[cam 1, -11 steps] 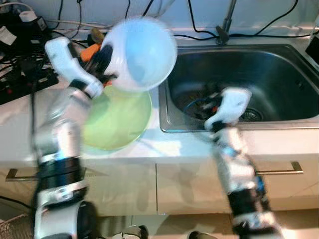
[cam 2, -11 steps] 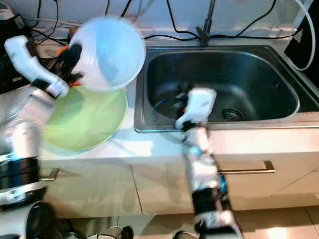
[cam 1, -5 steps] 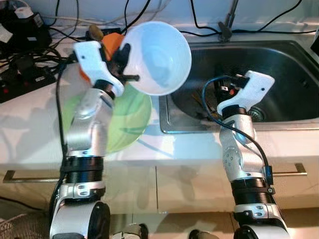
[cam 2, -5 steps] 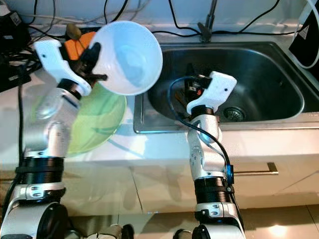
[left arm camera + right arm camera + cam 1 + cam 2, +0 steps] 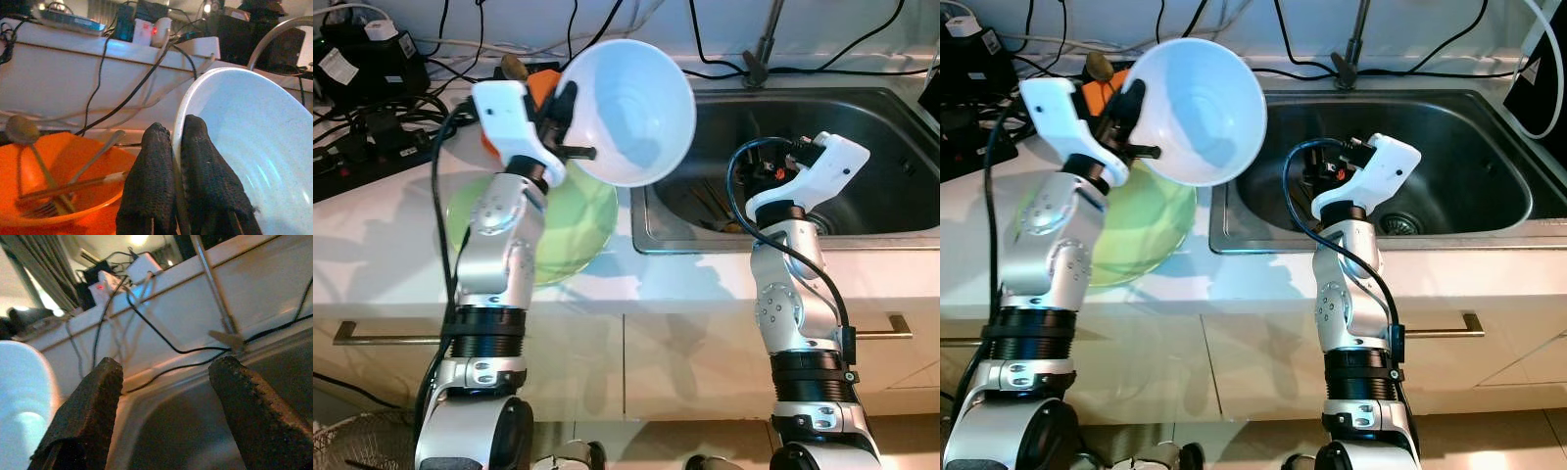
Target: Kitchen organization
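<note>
- Cabinet fronts (image 5: 685, 362) with bar handles run along the near edge, below the white countertop (image 5: 372, 264).
- On the counter, left of the sink, rests a green bowl (image 5: 570, 235), wide and shallow, directly under the raised left arm.
- The left gripper (image 5: 177, 147) pinches the rim of the white bowl (image 5: 631, 108): in the left wrist view one finger lies outside the wall and one inside, pressed together on the rim.
- The white bowl is held in the air, tilted, its opening facing up and toward the near side, above the far right part of the green bowl and beside the sink's left edge.
- The right gripper (image 5: 166, 396) is spread wide and holds nothing; it hovers over the left part of the steel sink (image 5: 891, 127).
- Some utensils lie on the sink floor (image 5: 710, 204); their type cannot be told.
- Behind the left gripper stands an orange bowl (image 5: 54, 171) containing a spoon, a fork and chopsticks.
- Black cables (image 5: 372, 127) and a faucet stem (image 5: 766, 39) occupy the far edge.
- Step in hand, as judged: transport of the white bowl, either for nesting or for the sink; the destination cannot be determined.
- Next move calls for the right gripper to take hold of the white bowl's right rim while the bowl is still held up, then releasing only once it is seated, since a rim pinch may slip.
</note>
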Motion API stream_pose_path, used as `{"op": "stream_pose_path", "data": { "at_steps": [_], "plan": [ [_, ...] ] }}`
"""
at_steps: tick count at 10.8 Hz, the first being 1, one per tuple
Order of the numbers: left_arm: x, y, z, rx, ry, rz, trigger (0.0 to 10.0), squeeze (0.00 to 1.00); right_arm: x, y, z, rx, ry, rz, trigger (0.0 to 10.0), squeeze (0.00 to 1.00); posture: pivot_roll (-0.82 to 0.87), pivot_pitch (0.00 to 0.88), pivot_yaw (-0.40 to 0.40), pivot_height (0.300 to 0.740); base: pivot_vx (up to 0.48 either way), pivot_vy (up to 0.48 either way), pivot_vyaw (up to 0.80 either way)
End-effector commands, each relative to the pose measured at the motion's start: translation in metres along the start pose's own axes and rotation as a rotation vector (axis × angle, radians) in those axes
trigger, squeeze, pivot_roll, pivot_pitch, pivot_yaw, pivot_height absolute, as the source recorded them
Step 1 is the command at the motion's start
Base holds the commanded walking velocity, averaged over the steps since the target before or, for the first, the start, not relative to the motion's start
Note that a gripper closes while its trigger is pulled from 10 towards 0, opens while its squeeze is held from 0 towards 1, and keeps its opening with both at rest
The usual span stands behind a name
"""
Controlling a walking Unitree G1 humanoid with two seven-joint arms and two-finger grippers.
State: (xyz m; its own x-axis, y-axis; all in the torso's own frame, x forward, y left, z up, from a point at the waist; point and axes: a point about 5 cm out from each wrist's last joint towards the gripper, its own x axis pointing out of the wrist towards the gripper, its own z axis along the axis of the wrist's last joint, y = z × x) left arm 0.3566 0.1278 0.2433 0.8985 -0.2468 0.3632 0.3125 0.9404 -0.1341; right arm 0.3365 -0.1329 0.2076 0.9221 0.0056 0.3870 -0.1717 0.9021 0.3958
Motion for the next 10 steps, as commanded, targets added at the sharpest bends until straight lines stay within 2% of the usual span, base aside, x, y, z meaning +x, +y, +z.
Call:
{"op": "stream_pose_path", "data": {
  "at_steps": [1,3,4,7,10],
  "plan": [
    [0.005,-0.008,0.008,0.02,-0.039,-0.029,10.0,0.0,0.003,0.009,0.006,0.034,-0.009,0.042,10.0,0.0,0.02,0.002,0.049,0.74,0.0,0.0,0.0],
    [0.008,-0.019,0.005,0.017,-0.041,-0.073,10.0,0.0,0.002,0.016,0.005,0.065,0.004,0.095,10.0,0.0,0.02,0.003,0.048,0.74,0.0,0.0,0.0],
    [0.009,-0.03,0.003,0.013,-0.044,-0.107,10.0,0.0,0.001,0.022,0.004,0.079,0.009,0.125,10.0,0.0,0.02,0.005,0.049,0.74,0.0,0.0,0.0],
    [0.011,-0.04,0.002,-0.004,-0.053,-0.143,10.0,0.0,-0.003,0.025,0.0,0.09,0.039,0.145,10.0,0.0,0.02,0.012,0.051,0.74,0.0,0.0,0.0],
    [0.011,-0.033,0.005,0.006,-0.068,-0.116,10.0,0.0,-0.005,0.024,-0.002,0.074,0.048,0.139,10.0,0.0,0.03,0.022,0.051,0.74,0.0,0.0,0.0]
  ]
}}
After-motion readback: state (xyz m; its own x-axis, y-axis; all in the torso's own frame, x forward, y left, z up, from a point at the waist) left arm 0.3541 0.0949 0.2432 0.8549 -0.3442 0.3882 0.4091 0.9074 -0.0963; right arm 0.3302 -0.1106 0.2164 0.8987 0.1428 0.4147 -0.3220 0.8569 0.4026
